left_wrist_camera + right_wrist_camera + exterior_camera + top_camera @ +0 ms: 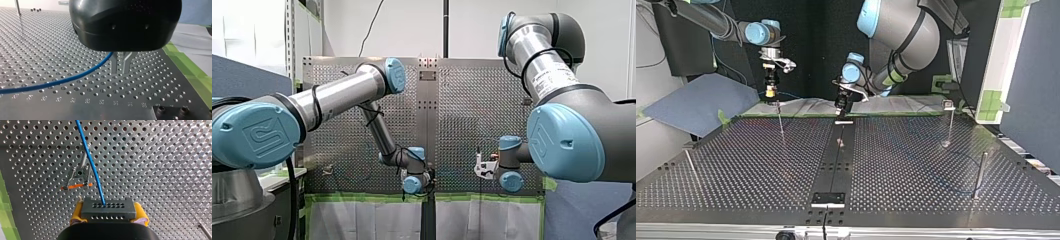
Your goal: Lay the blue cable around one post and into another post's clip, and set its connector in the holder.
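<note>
In the right wrist view my right gripper is shut on a grey connector block, held between its yellow pads. The blue cable leaves the block and runs ahead over the perforated plate. It passes beside a thin post with a clip that carries an orange strip. In the left wrist view my left gripper has its metal fingers nearly together low over the plate. The blue cable runs from between them off to one side. At the top view's far edge my right gripper hangs left of my left gripper.
In the top view thin posts stand on the table: one under my right gripper, one with a clip at the far right, one at the near right, one at the near left. A black bracket sits at the near middle.
</note>
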Controlling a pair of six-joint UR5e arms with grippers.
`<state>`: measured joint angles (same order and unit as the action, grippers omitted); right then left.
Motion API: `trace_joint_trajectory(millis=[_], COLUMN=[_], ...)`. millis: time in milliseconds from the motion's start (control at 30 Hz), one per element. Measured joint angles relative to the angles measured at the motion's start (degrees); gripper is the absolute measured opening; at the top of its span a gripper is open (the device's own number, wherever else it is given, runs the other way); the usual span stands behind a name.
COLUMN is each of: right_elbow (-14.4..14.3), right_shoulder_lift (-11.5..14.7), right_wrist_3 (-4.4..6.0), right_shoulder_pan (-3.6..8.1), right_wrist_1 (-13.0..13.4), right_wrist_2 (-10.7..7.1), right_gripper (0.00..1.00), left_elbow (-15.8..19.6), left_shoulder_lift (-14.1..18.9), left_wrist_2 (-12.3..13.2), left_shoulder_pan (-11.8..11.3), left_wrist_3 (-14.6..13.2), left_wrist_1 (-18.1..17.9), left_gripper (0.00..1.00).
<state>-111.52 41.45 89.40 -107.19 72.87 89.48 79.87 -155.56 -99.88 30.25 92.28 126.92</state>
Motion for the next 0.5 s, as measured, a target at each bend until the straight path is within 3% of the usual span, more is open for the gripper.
trace_joint_trajectory(millis=[67, 133, 500], right_elbow=[0.0, 0.0, 0.0], right_shoulder_lift=[0.0, 0.0, 0.0], right_wrist_3=[0.00, -0.01, -0.01], right_shoulder_pan=[0.00, 0.00, 0.00], right_wrist_1=[0.0, 0.0, 0.0], right_wrist_2=[0.00, 0.01, 0.07], right_gripper=[0.05, 0.05, 0.05], left_elbow=[0.0, 0.0, 0.0], left_shoulder_lift=[0.0, 0.0, 0.0], left_wrist_2=[0.0, 0.1, 0.8], left_shoulder_pan=[0.0, 0.0, 0.1], left_wrist_3=[0.0, 0.0, 0.1], left_wrist_1=[0.0, 0.0, 0.0], left_gripper=[0.02, 0.00, 0.00])
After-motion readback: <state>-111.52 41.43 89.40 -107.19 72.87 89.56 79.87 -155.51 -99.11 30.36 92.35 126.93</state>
